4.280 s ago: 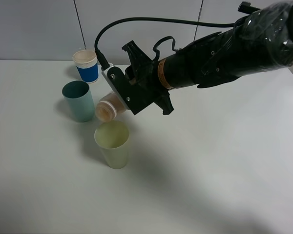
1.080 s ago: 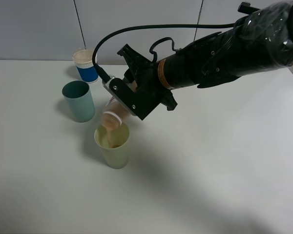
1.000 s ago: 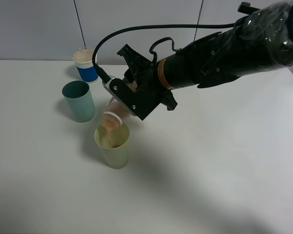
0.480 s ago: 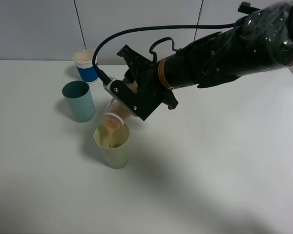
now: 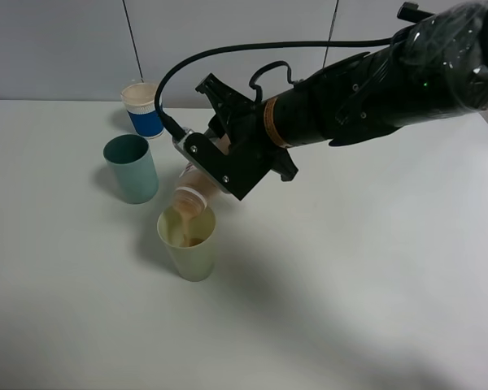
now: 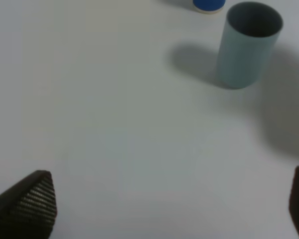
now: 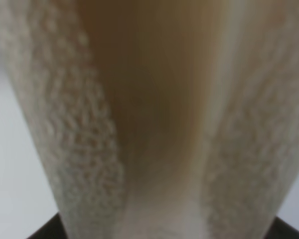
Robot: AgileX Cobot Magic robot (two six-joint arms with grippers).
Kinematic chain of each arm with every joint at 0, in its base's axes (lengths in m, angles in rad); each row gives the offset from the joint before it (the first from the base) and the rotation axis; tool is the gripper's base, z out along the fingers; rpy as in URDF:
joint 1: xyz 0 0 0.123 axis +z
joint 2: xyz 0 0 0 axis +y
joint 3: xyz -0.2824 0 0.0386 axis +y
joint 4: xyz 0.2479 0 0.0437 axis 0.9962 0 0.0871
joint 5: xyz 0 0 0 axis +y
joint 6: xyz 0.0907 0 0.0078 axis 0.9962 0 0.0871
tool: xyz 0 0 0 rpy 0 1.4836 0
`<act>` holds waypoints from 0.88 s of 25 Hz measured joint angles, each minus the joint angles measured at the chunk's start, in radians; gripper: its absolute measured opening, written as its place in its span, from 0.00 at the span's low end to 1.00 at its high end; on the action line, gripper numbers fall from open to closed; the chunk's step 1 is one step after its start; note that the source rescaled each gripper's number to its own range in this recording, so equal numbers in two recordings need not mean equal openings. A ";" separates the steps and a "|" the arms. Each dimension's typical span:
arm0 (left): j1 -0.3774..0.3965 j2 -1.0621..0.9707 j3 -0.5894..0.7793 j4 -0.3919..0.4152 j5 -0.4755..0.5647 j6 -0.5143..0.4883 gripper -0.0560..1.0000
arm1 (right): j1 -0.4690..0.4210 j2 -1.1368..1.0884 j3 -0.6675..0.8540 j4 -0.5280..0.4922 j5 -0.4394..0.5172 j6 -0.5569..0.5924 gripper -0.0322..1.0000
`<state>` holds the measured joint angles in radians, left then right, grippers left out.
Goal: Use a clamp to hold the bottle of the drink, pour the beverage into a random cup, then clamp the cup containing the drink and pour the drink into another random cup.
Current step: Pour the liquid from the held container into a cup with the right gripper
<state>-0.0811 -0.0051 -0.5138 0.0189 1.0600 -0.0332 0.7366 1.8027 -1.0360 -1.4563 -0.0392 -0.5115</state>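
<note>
My right gripper, the clamp [image 5: 214,168], is shut on the bottle of the drink [image 5: 190,190] and holds it tipped mouth-down over the pale yellow-green cup [image 5: 189,250]. Peach-tan beverage [image 5: 184,231] runs from the neck into that cup and pools inside. The teal cup [image 5: 132,169] stands upright just to the left. In the right wrist view the translucent bottle [image 7: 154,114] fills the frame. The left gripper [image 6: 167,206] is open above bare table, with the teal cup [image 6: 249,47] well ahead of it.
A blue cup with a white rim [image 5: 144,110] stands behind the teal one, near the back wall; its base [image 6: 208,5] shows at the edge of the left wrist view. A black cable [image 5: 252,47] arcs over the right arm. White table [image 5: 366,284] spreads to the right and front.
The bottle, earlier held nearly level beside the teal cup, has tipped down over the yellow-green cup and liquid has collected inside. Over the last second the pour holds almost still.
</note>
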 joint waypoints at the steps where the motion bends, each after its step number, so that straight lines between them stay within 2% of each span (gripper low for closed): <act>1: 0.000 0.000 0.000 0.000 0.000 0.000 0.95 | 0.000 0.000 0.000 0.000 0.000 0.000 0.04; 13: 0.000 0.000 0.000 0.000 0.000 0.000 0.95 | 0.000 -0.033 -0.001 0.000 0.012 -0.002 0.04; 22: 0.000 0.000 0.000 0.000 0.000 0.000 0.95 | 0.000 -0.034 -0.001 -0.046 0.012 -0.011 0.04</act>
<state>-0.0811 -0.0051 -0.5138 0.0189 1.0600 -0.0332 0.7366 1.7692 -1.0367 -1.5021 -0.0271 -0.5220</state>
